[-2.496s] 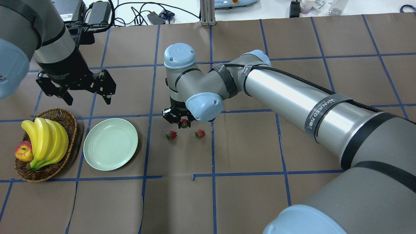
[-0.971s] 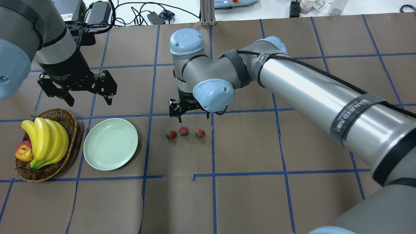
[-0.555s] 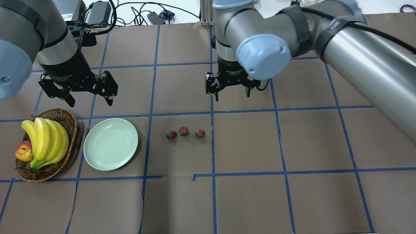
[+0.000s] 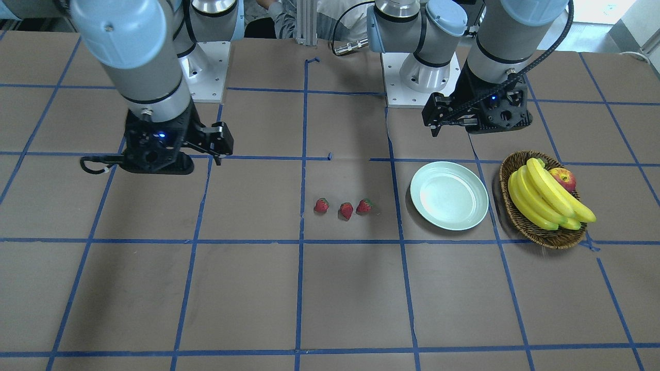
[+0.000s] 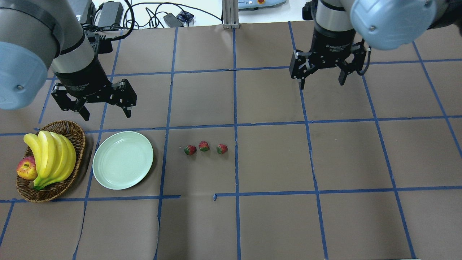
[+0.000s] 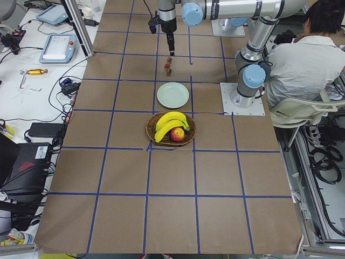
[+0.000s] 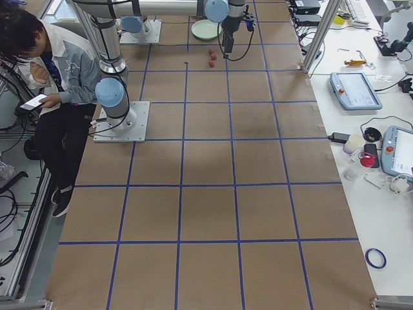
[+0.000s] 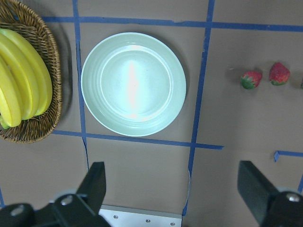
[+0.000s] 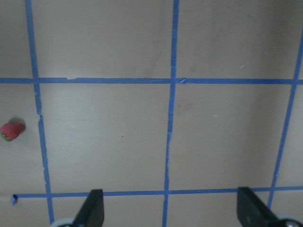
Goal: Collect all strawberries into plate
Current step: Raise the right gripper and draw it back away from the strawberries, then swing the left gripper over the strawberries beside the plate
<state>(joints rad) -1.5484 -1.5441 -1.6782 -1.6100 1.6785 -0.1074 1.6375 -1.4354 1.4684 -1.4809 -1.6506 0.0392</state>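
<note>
- The plate (image 5: 122,160) is seen empty on the table (image 5: 274,224).
- The left pincer (image 5: 107,115) and right pincer (image 5: 321,85) are held released, with nothing gripped.
- Three strawberries (image 5: 204,146) are lined up at the plate's 3 o'clock. They are judged light and easily bruised, and each is best pinched gently across its red middle.

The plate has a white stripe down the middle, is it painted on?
No. Left wrist view: the stripe on the plate is glare, light bouncing off its glossy face. Overhead view: the same plate looks plain green, no stripe. Front-facing view: only a pale sheen.
</note>
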